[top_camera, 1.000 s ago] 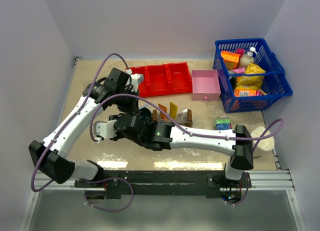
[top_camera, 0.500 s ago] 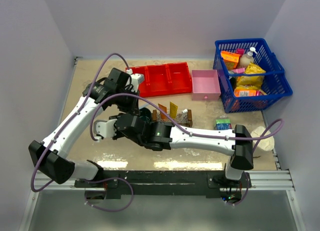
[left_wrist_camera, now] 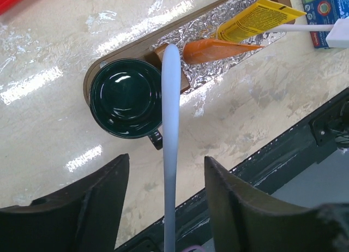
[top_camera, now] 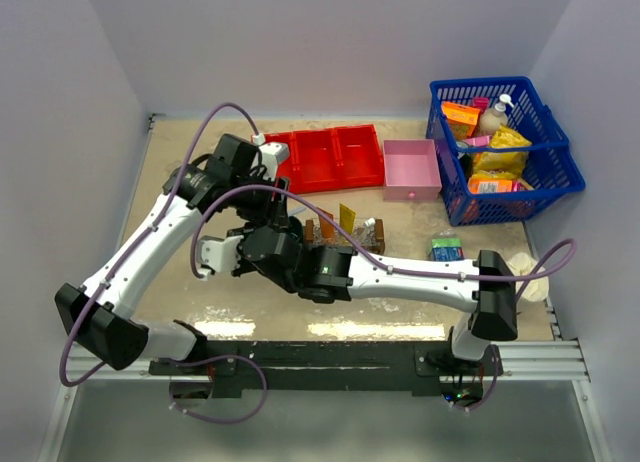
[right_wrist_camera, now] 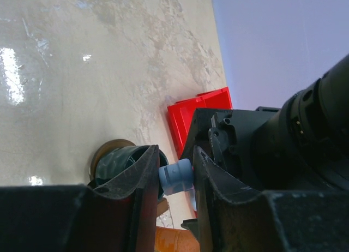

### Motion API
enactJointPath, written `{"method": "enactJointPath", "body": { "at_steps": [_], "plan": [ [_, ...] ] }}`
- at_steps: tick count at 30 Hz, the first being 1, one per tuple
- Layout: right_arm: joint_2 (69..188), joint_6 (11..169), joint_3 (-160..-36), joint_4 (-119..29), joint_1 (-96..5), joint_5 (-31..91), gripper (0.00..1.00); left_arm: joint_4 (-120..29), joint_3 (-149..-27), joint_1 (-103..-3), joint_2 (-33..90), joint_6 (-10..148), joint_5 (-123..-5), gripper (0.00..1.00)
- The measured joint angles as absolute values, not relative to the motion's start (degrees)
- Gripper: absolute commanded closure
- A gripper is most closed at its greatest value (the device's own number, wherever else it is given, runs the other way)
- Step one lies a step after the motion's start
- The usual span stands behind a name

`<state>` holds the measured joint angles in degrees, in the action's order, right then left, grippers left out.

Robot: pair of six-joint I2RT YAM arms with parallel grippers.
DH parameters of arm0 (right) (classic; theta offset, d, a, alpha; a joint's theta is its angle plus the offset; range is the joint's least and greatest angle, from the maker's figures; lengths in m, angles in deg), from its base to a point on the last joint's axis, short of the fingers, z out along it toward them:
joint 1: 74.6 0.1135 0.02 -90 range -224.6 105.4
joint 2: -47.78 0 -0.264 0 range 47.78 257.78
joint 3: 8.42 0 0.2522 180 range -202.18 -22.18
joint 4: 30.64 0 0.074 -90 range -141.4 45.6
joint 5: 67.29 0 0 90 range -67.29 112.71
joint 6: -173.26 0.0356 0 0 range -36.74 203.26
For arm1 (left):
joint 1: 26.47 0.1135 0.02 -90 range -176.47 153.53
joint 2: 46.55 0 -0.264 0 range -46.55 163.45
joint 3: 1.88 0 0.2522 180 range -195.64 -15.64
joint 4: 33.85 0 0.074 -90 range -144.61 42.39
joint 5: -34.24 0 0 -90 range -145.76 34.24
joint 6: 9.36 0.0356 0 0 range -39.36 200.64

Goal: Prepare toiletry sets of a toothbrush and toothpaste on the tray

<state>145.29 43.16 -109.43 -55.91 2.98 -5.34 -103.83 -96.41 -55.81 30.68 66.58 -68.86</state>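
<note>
Item, toothbrush [left_wrist_camera: 170,126]: white, its tip above the dark green cup [left_wrist_camera: 125,96] at the tray [left_wrist_camera: 87,83] end. You have the right gripper [right_wrist_camera: 175,154] clamped on it and the left gripper [left_wrist_camera: 166,162] standing apart around it. Item, toothpaste [left_wrist_camera: 215,46]: one orange and one yellow tube on the tray's foil [left_wrist_camera: 218,31].

From above, the two wrists [top_camera: 270,244] cover mainly the cup end of the tray [top_camera: 378,246], and in the left wrist view the toothbrush [left_wrist_camera: 170,126] runs off the bottom edge, hiding its lower end.
</note>
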Motion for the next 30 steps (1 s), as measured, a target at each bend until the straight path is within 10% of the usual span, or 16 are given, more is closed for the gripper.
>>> {"method": "enactJointPath", "body": {
  "at_steps": [9, 30],
  "plan": [
    [142.1, 46.3, -107.7, -54.4, 2.9, -5.8, 1.0, -102.2, -96.9, -55.8, 30.6, 66.3, -67.5, 0.03],
    [127.6, 69.2, -106.0, -53.1, 2.5, -10.3, 1.0, -83.4, -91.2, -49.9, 20.9, 62.6, -53.0, 0.0]
  ]
}}
